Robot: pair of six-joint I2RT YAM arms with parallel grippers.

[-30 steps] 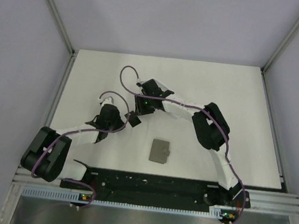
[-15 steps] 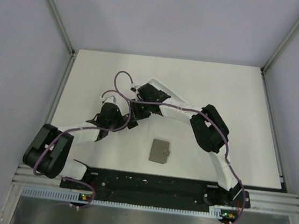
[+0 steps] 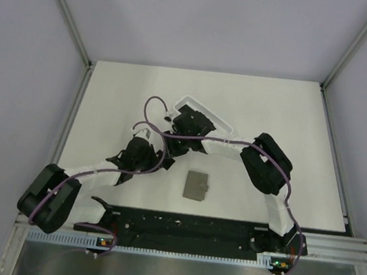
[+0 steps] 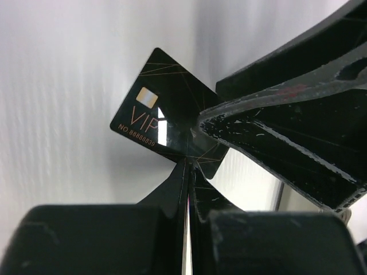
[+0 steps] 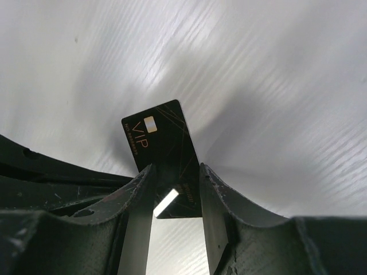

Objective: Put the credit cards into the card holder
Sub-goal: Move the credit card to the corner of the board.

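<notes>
One black credit card [image 4: 155, 109] with gold "VIP" print hangs in the air between my two grippers. My left gripper [image 4: 190, 163] is shut on the card's lower edge near a corner. My right gripper [image 5: 176, 167] straddles the same card [image 5: 160, 140], one finger against each long edge. Its fingers [image 4: 275, 120] cross the right of the left wrist view. In the top view the two grippers meet at left gripper [image 3: 155, 155] and right gripper [image 3: 171, 146]. The grey card holder [image 3: 196, 185] lies shut on the table just right of them. Other cards are in the white tray, partly hidden.
A white translucent oblong tray [image 3: 207, 112] lies behind the right wrist, partly hidden by it. The right forearm arches over the table's middle. The black rail [image 3: 180, 227] runs along the near edge.
Both grippers have moved nearer and slightly right with the card between them. The right wrist drew back from the tray, which now shows more. The card holder has not moved.
</notes>
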